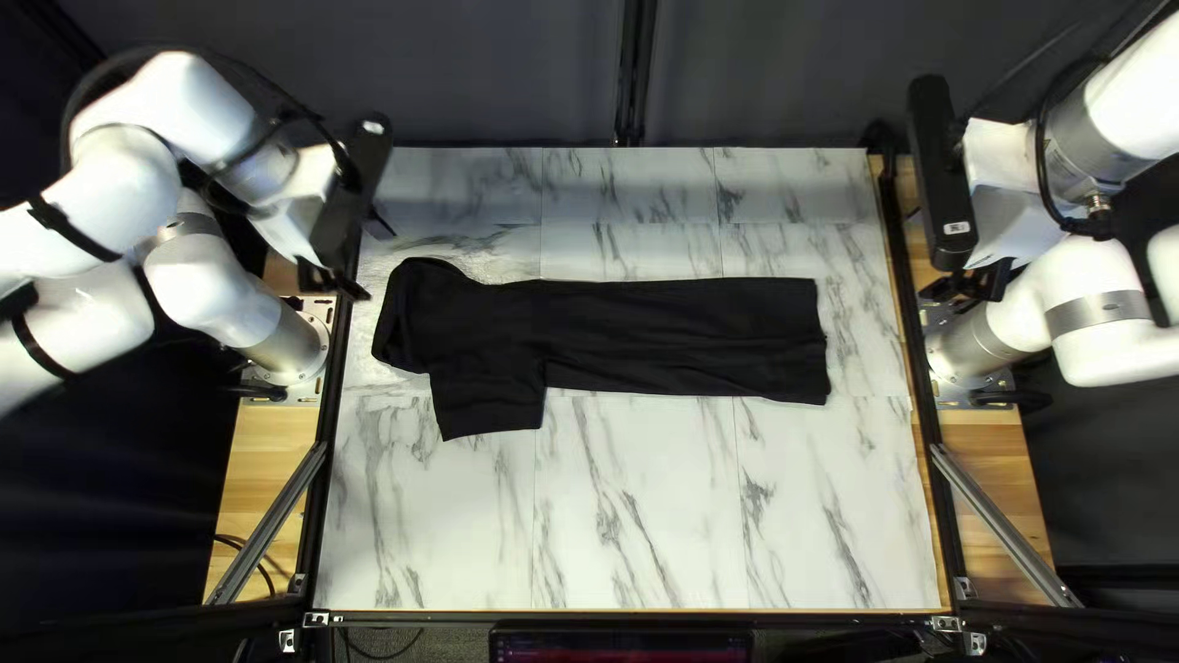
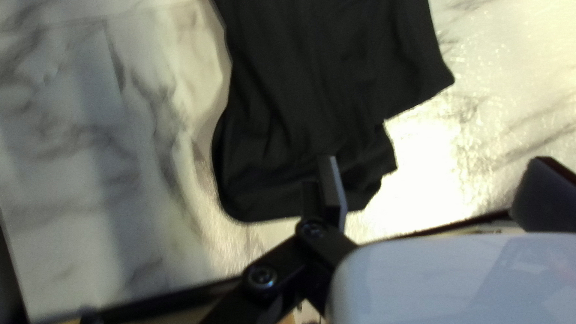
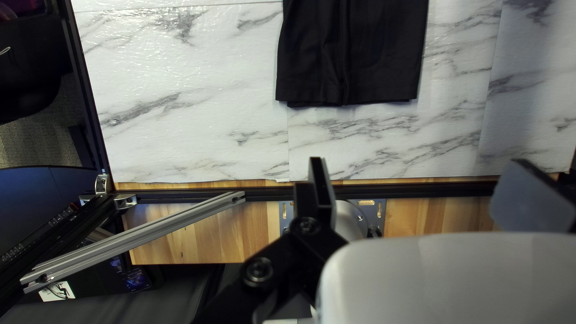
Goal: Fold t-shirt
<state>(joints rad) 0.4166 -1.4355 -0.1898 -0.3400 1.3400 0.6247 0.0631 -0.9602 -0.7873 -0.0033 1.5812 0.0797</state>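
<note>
T-shirt (image 1: 676, 338) is flat on the marble-look table (image 1: 639, 516), laid out as a long strip: neck end (image 1: 412, 313) by my left arm, hem (image 3: 348, 96) toward my right arm, one sleeve (image 1: 489, 403) sticking out toward the near edge. Looks like the lengthwise fold is done, so I'd call it roughly mid-task, with the sleeve and the crosswise folds to go. Left gripper (image 2: 435, 161): fingers wide apart, nothing held; one finger shows over the neck end in the left wrist view, can't tell if it touches cloth. Right gripper (image 3: 419, 161): also wide open, empty, off the hem with bare table between. Next move, my read: tuck that sleeve onto the body, then bring hem and neck end together in one or two folds. Needs a low approach and a pinch that catches all layers at the edge. Risks: picking up only the top layer, or dragging the strip skew, since there are loose creases along the body. Lift low, lay down slow, keep edges lined up.
</note>
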